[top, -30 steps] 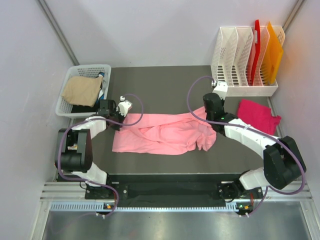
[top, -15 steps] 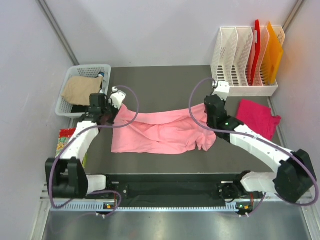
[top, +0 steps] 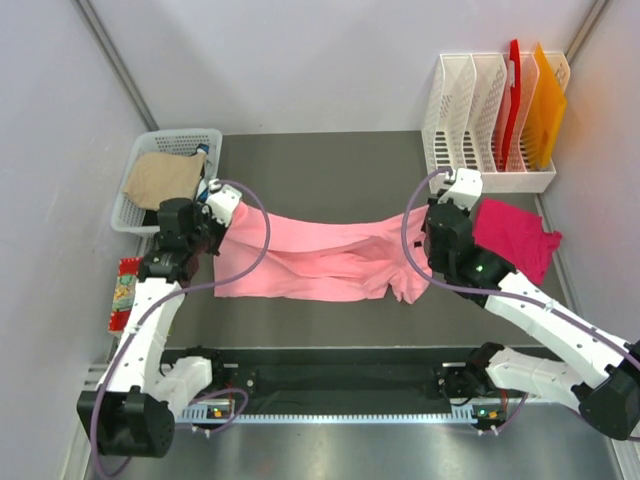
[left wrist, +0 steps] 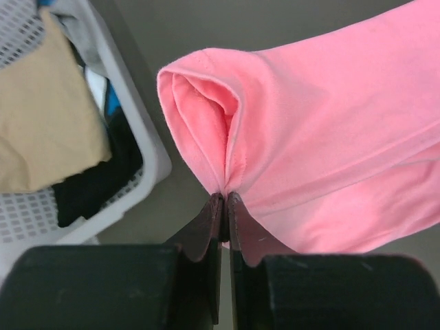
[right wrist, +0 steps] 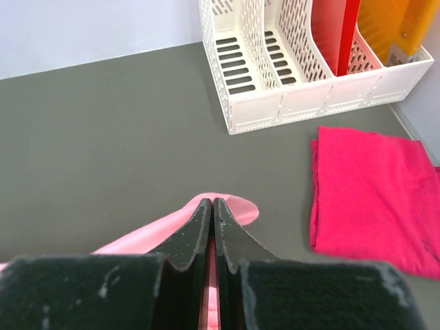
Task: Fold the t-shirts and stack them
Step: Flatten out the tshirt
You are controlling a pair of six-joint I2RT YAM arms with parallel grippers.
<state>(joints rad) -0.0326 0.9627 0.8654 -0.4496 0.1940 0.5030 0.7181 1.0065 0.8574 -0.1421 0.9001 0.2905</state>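
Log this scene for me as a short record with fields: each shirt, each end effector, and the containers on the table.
pink t-shirt: stretched sideways across the table's middle, not folded
magenta t-shirt: lying at the right, near the file rack, untouched
left end effector: shut on the pink t-shirt's sleeve
right end effector: shut on the pink t-shirt's other end
basket: far left, holding tan cloth
file rack: far right, red and orange folders inside
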